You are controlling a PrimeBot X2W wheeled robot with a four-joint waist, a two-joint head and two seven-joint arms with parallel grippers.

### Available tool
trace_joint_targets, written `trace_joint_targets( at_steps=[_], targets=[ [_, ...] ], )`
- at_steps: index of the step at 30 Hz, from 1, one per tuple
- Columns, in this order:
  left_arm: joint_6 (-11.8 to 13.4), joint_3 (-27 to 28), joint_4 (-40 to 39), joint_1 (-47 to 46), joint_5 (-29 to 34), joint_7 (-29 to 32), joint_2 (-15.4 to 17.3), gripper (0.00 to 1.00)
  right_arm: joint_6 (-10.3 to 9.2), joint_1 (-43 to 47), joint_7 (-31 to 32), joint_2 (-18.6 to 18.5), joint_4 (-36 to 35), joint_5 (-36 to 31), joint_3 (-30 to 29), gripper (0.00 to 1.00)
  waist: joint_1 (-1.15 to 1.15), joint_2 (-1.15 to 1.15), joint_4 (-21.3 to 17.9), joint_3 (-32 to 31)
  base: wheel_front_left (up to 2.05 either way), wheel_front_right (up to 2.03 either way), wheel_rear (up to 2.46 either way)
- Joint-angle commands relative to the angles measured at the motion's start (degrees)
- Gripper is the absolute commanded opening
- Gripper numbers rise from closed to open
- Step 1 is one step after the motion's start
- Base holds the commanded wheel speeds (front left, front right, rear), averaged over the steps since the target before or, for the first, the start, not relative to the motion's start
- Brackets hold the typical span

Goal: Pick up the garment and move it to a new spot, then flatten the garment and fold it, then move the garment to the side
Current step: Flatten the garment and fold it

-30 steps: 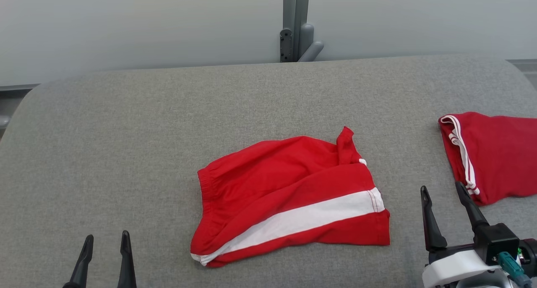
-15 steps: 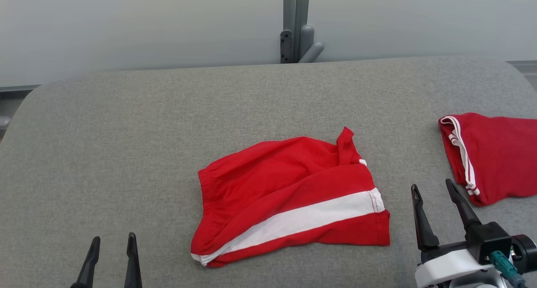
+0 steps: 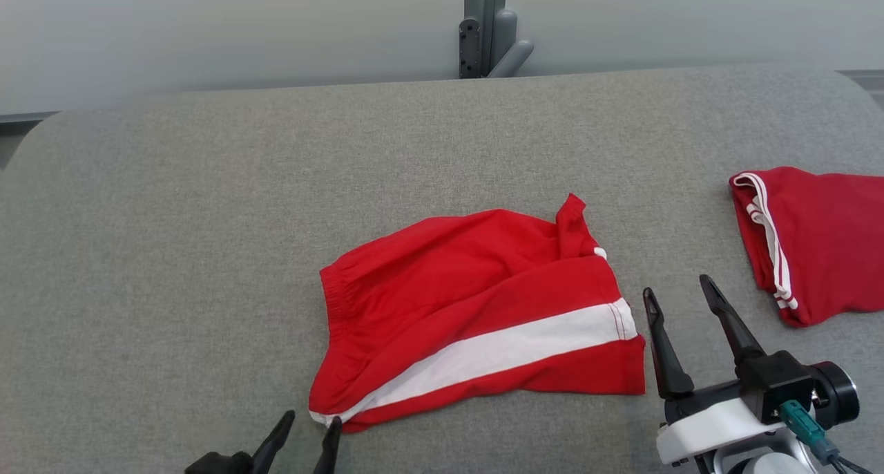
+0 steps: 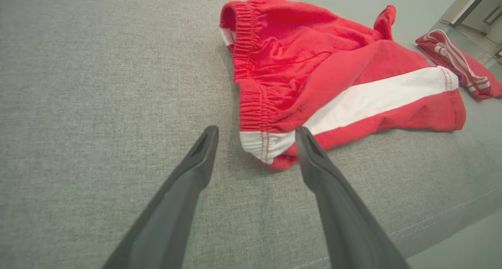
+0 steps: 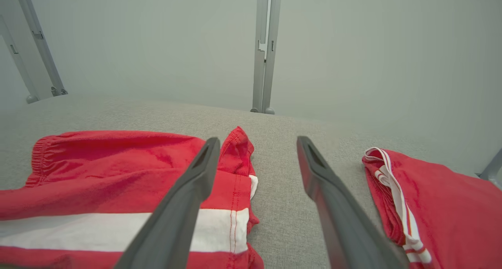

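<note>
Each claw carries two long, dark grey fingers with a matt finish. The fingers (image 4: 184, 190) of the left claw (image 3: 313, 417) are broad at the base and taper to a narrow, blunt tip. A shallow elongated recess runs along the inner face just below each tip. The right claw (image 3: 676, 285) has fingers (image 5: 333, 210) of the same form. At their base sits a black block (image 3: 773, 384), mounted on a smooth white housing (image 3: 711, 429) with rounded edges. A black cylindrical cap (image 3: 837, 391) adjoins the block. A teal connector (image 3: 801, 419) plugs in beside it and leads to a dark cable (image 3: 839, 463).
</note>
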Motion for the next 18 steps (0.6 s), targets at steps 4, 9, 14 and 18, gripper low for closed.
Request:
trace_joint_targets(
  at_steps=[4, 9, 14, 18],
  targets=[
    [-0.1, -5.5, 3.4, -5.4, -5.2, -0.1, 2.9, 1.0, -0.09, -1.3, -0.1, -0.1, 0.1, -0.4, 0.9, 1.0, 0.0, 0.0, -0.3, 2.6, 0.0, 0.0, 0.0],
    [-0.1, -10.9, 6.6, -9.5, -11.1, -0.1, 5.6, 1.0, -0.09, -1.7, -0.1, -0.1, 0.3, 0.0, 1.2, 1.0, 0.0, 0.0, -1.0, 4.1, 0.0, 0.0, 0.0],
    [-0.1, -13.6, 6.9, -11.2, -14.2, -0.1, 7.3, 1.0, -0.09, -2.0, -0.1, -0.1, 0.5, 0.0, 1.2, 1.0, 0.0, 0.0, -1.4, 4.5, 0.0, 0.0, 0.0],
    [-0.1, -14.7, 6.7, -11.5, -15.2, -0.1, 7.8, 0.54, -0.09, -1.6, -0.1, -0.1, 1.2, -0.1, 1.6, 1.0, 0.0, 0.0, -1.4, 4.6, 0.0, 0.0, 0.0]
  ],
)
